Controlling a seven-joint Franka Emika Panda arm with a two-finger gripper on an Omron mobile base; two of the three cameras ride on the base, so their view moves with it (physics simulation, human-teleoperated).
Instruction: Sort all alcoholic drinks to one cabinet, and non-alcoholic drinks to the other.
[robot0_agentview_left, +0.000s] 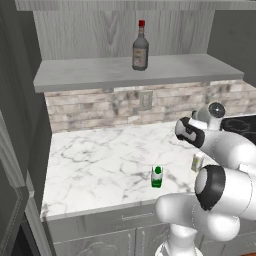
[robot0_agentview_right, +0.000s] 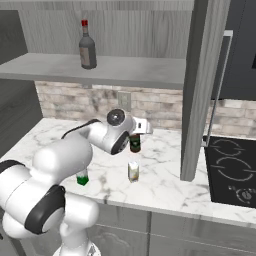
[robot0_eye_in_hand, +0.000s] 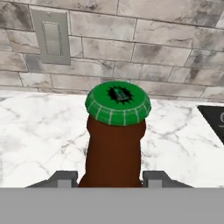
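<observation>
My gripper (robot0_eye_in_hand: 111, 177) is shut on the neck of the slim brown bottle (robot0_eye_in_hand: 114, 148), whose green cap (robot0_eye_in_hand: 118, 103) faces the hand camera. From the right base, this bottle's (robot0_agentview_right: 135, 143) green label shows just under my hand, over the marble counter (robot0_agentview_right: 165, 175). The tall clear-grey bottle (robot0_agentview_left: 140, 47) with a red cap stands upright on the long shelf (robot0_agentview_left: 100, 72) of the wide wall cabinet. The green-and-white carton (robot0_agentview_left: 157, 177) and the cream-yellow carton (robot0_agentview_left: 197, 161) stand on the counter near its front edge. The other cabinet is out of view.
A black cooktop (robot0_agentview_right: 232, 172) lies right of the counter, behind a tall grey wood-grain panel (robot0_agentview_right: 200, 90). A black oven front (robot0_agentview_right: 240, 50) sits above it. The brick backsplash carries a wall switch (robot0_eye_in_hand: 51, 37). My own arm hides part of the green carton (robot0_agentview_right: 82, 177).
</observation>
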